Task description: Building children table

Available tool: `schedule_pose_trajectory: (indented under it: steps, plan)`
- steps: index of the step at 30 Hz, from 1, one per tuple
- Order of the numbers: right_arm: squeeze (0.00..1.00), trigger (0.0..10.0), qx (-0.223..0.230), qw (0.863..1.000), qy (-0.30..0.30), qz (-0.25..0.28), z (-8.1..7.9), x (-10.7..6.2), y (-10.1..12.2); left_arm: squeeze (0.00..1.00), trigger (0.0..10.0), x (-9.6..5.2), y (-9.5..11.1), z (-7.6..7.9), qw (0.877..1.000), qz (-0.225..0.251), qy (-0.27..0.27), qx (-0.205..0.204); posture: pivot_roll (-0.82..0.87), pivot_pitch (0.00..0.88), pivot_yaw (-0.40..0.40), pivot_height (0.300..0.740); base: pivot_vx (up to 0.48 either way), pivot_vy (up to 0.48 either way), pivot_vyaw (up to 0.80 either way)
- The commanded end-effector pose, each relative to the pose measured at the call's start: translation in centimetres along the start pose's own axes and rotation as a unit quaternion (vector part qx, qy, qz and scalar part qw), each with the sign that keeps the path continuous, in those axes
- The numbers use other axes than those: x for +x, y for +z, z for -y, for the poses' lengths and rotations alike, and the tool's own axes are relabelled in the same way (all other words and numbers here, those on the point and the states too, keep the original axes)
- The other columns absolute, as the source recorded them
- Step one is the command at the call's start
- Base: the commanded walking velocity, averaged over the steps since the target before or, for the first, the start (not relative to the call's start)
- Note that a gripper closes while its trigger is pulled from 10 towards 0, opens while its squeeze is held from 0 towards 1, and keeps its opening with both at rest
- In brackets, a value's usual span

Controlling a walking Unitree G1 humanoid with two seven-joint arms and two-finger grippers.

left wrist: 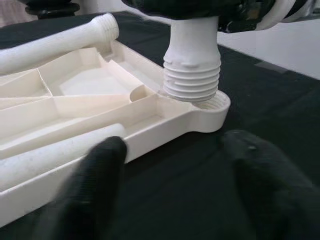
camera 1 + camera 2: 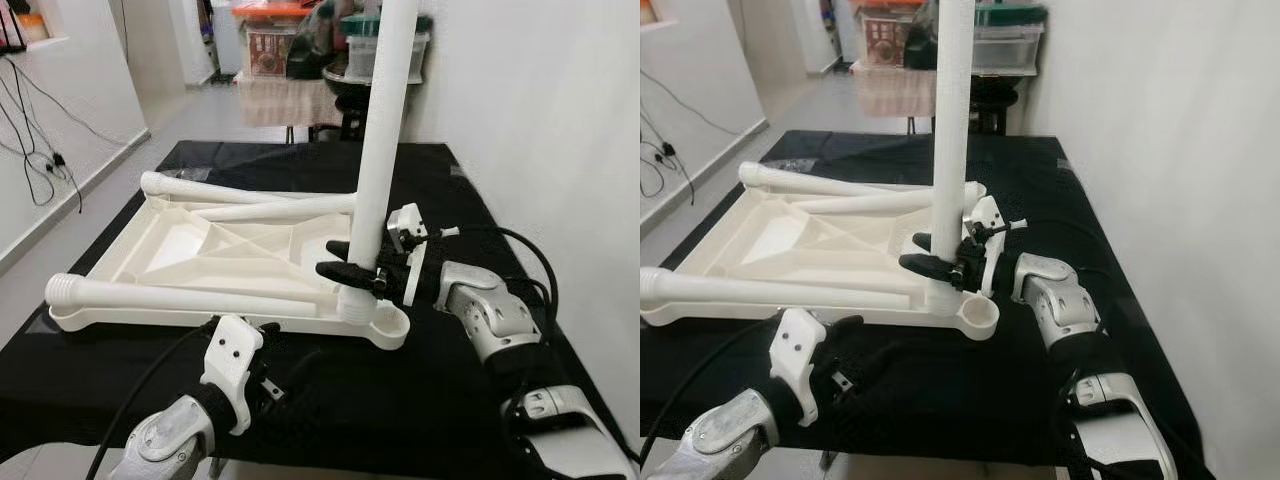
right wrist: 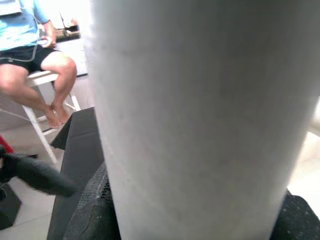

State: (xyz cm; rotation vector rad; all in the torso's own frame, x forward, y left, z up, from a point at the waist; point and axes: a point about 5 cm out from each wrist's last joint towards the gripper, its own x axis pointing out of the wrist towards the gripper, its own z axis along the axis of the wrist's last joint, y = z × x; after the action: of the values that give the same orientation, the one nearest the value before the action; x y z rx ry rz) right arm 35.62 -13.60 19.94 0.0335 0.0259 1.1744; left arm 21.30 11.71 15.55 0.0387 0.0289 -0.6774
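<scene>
A white children's tabletop [image 2: 180, 250] lies upside down on the black table [image 2: 330, 400]. My right gripper [image 2: 345, 262] is shut on a white leg [image 2: 385, 120] and holds it upright at the near right corner. The leg's threaded end [image 1: 192, 80] stands at the mouth of the corner socket [image 1: 216, 103], with its threads still showing. My left gripper [image 1: 180, 185] hovers low over the black cloth just in front of that corner, open, with nothing between its fingers [image 1: 95, 185]. A loose leg [image 2: 180, 298] lies along the tabletop's front rim. Two more legs [image 2: 225, 190] lie across its back.
A white wall runs close along the table's right side. Boxes and a dark stool [image 2: 345, 90] crowd the space behind the table. Cables [image 2: 40, 160] hang by the left wall. A person sits on a white stool [image 3: 35, 55] off to the side.
</scene>
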Motion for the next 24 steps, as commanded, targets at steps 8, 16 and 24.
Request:
schedule_pose_trajectory:
  steps: [8,16,24]
  plan:
    - [0.00,10.0,-0.017,0.999,0.043,-0.008,0.1,-1.2,0.1,0.00,0.0,-1.8,0.3,0.0,1.000,-0.015,0.016,0.015,0.03,0.204,0.010,0.740,0.000,0.000,0.00]
    - [0.00,10.0,-0.022,0.999,0.048,-0.012,1.0,-3.3,0.8,0.00,0.0,-3.4,0.5,1.0,1.000,-0.023,0.016,0.003,0.04,0.243,0.019,0.740,0.000,0.000,0.00]
    - [0.00,10.0,-0.029,0.998,0.048,-0.028,1.3,-5.0,0.7,0.00,10.0,-4.1,0.6,1.3,0.999,-0.032,0.017,-0.009,0.04,0.269,0.024,0.740,0.000,0.000,0.00]
